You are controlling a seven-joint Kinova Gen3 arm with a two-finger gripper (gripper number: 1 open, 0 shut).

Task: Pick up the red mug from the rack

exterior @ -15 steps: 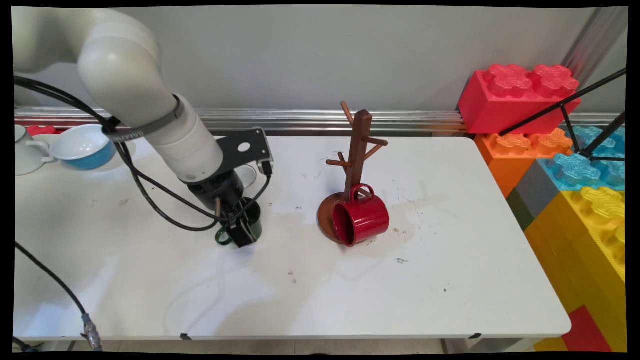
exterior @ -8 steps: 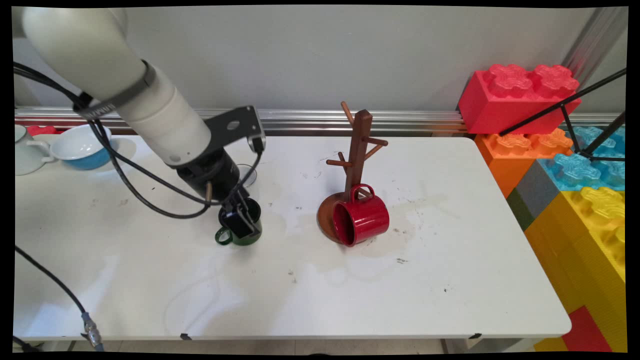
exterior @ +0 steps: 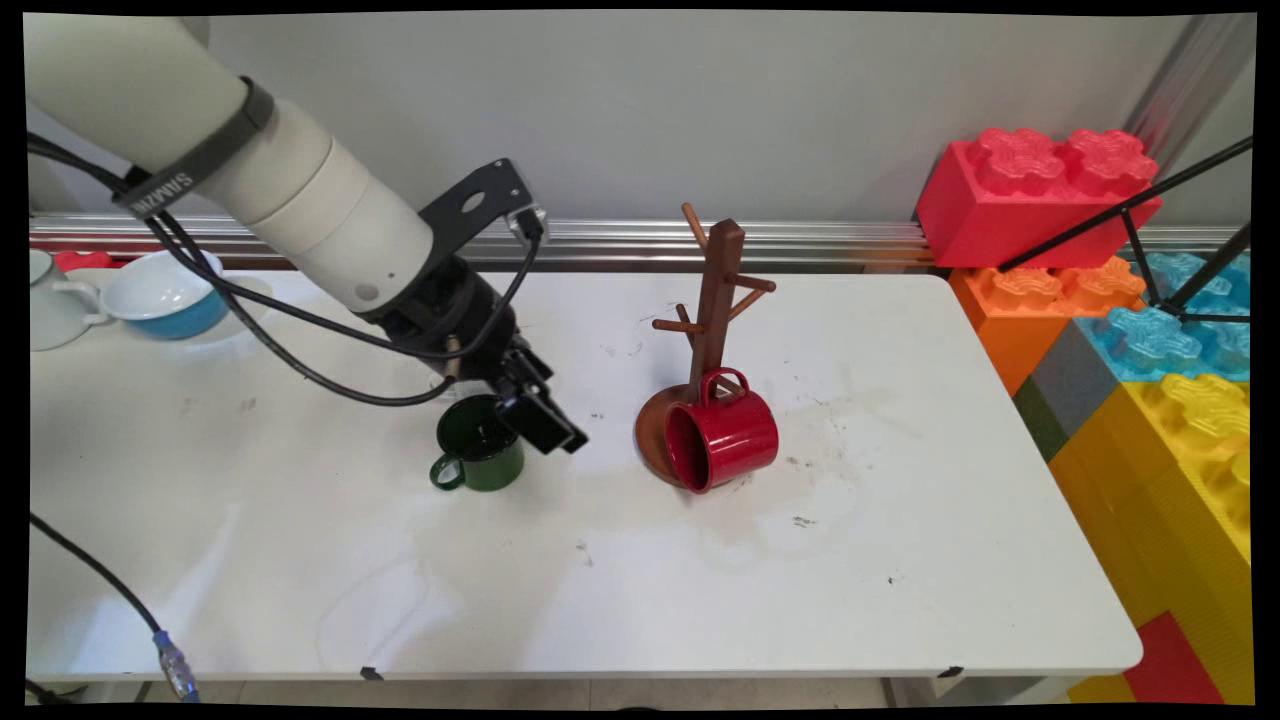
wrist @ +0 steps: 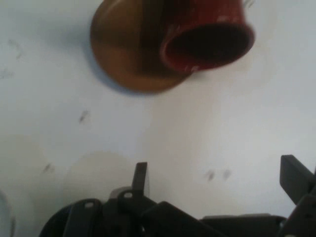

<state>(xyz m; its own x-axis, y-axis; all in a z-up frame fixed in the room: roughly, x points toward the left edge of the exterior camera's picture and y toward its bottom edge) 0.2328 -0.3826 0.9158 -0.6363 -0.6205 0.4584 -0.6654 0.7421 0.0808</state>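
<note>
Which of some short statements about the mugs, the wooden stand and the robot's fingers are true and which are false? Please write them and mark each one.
1. The green mug stands upright on the table. True.
2. The red mug hangs from a high peg of the mug tree. False: it lies on its side against the tree's round base.
3. The gripper holds the green mug. False: its fingers are open and empty, just beside the mug.
4. A blue bowl sits at the table's far left. True.
5. The red mug's opening faces the hand camera. True.
</note>
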